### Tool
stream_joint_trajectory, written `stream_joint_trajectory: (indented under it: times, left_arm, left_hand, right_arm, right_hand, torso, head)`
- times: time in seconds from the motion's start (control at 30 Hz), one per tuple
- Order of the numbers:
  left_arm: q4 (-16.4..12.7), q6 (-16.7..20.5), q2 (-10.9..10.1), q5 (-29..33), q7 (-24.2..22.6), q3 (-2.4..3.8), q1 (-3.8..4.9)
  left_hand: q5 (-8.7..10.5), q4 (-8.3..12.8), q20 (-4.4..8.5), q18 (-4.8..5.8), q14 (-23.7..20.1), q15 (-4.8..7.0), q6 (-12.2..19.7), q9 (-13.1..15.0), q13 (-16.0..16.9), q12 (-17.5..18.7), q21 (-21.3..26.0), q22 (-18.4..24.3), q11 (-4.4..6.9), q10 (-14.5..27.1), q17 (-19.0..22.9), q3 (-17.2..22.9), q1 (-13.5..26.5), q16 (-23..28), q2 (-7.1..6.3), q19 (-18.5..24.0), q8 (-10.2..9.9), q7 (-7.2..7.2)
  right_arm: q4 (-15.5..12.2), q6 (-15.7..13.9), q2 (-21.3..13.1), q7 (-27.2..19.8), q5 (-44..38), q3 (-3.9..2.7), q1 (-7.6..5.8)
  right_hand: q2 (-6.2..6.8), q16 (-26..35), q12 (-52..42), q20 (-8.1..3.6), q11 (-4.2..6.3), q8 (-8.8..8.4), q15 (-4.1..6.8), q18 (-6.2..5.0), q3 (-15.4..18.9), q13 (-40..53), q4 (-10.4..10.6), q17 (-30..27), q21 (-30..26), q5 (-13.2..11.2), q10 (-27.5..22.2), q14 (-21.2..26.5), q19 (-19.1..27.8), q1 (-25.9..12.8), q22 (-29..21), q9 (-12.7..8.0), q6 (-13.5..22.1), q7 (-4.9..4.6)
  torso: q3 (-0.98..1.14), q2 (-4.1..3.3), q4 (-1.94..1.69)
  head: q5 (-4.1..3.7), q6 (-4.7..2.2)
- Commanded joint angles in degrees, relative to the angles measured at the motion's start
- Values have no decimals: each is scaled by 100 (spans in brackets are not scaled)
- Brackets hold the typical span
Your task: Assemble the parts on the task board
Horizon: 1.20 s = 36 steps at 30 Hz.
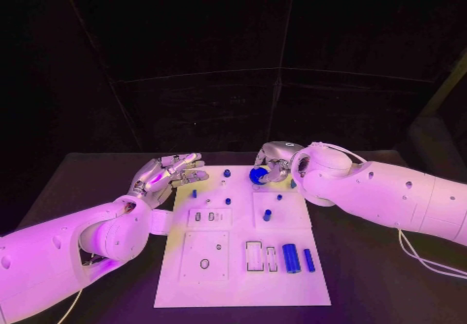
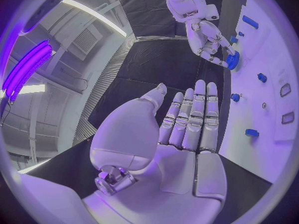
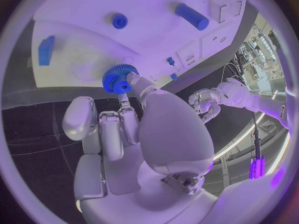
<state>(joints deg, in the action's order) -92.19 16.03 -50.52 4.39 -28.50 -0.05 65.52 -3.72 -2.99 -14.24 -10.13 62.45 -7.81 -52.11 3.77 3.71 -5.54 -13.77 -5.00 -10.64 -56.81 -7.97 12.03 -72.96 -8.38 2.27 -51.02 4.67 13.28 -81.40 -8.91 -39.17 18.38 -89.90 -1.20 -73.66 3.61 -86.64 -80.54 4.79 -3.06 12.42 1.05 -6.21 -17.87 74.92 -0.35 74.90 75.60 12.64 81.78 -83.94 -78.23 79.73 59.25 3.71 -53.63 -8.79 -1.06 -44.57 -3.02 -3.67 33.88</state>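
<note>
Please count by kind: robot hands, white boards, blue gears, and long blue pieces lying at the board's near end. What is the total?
Hands: 2, left hand and right hand
Task board: 1
Blue gear: 1
Long blue pieces: 2, one thick, one thin
Total: 6

far board edge: my right hand (image 1: 275, 160) with blue gear (image 1: 259, 176) blocks it | left rim: left hand (image 1: 167, 175) hovers | pegs (image 1: 268, 215) stand mid-board | dark tabletop (image 1: 374, 270) beside task board (image 1: 243, 287) open
</note>
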Motion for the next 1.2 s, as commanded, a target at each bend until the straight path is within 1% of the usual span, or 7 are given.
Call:
stream_joint_trajectory:
  times: [0.03,0.23,0.37,0.47,0.57,0.87,1.2]
  left_arm:
    - [-13,-80,-2,-9,-16,3,7]
    - [-8,-78,-3,-9,-13,2,8]
    - [-7,-79,1,-9,-13,2,8]
    - [-5,-79,6,-9,-13,2,8]
    - [-5,-80,9,-9,-13,2,8]
    - [2,-84,27,-9,-12,2,9]
    - [13,-92,39,-9,-13,2,9]
  left_hand:
    - [-26,25,-7,-44,15,-10,2,-2,-6,39,36,8,-18,-4,-9,24,-36,32,40,-53,-26,74]
    - [-26,41,-6,-44,17,-9,1,-2,-7,41,39,12,-17,-6,-11,43,-43,38,44,-57,-29,72]
    - [-26,47,-5,-43,18,-8,1,-3,-7,42,40,13,-17,-6,-12,51,-45,40,45,-58,-29,72]
    - [-26,49,-5,-43,18,-8,1,-3,-7,42,40,14,-17,-6,-12,53,-46,41,45,-58,-30,72]
    - [-26,49,-5,-43,18,-8,1,-3,-7,42,40,14,-17,-6,-12,53,-46,41,45,-58,-30,72]
    - [-26,57,-5,-43,19,-8,1,-3,-7,43,41,15,-16,-7,-13,63,-49,44,47,-60,-31,71]
    - [-26,57,-5,-43,19,-8,1,-3,-7,43,41,15,-16,-7,-13,63,-49,44,47,-60,-31,71]
  right_arm:
    - [-118,-351,66,20,-559,-3,-14]
    - [-181,-378,355,8,-773,1,-9]
    - [-125,-364,546,-12,-828,5,22]
    - [-23,-333,701,-39,-848,9,45]
    - [92,-297,822,-81,-856,15,70]
    - [525,-193,1144,-280,-838,20,204]
    - [817,-167,1334,-357,-815,19,248]
  right_hand:
    - [15,-6,-28,-30,11,-41,40,44,-55,227,-1,467,25,13,24,-407,-12,-57,11,7,-173,72]
    - [36,-4,-43,-31,9,-59,39,47,-138,252,-10,466,33,8,39,-407,-19,-93,26,5,-173,69]
    - [37,-4,-44,-31,10,-59,39,48,-161,254,-10,465,34,5,41,-407,-20,-104,29,7,-184,71]
    - [37,-4,-44,-31,10,-59,39,48,-161,254,-10,465,34,5,41,-407,-20,-104,29,7,-184,71]
    - [40,-5,-47,-31,11,-60,40,48,-186,259,-10,470,35,2,44,-408,-21,-116,30,8,-192,72]
    - [52,-4,-46,-31,11,-67,40,50,-231,259,-12,469,40,-26,43,-408,-25,-148,40,8,-204,72]
    - [75,-3,-43,-31,8,-88,39,52,-273,256,-15,468,43,-75,39,-408,-28,-186,47,5,-194,68]
  torso:
    - [-1,-7,-9]
    - [3,-6,-5]
    - [-5,-7,-9]
    - [-3,-8,-8]
    - [-7,-10,-14]
    - [4,-9,6]
    - [5,-7,3]
  head:
    - [3,1]
    - [52,10]
    - [77,14]
    - [106,22]
    - [102,32]
    - [142,56]
    - [161,67]
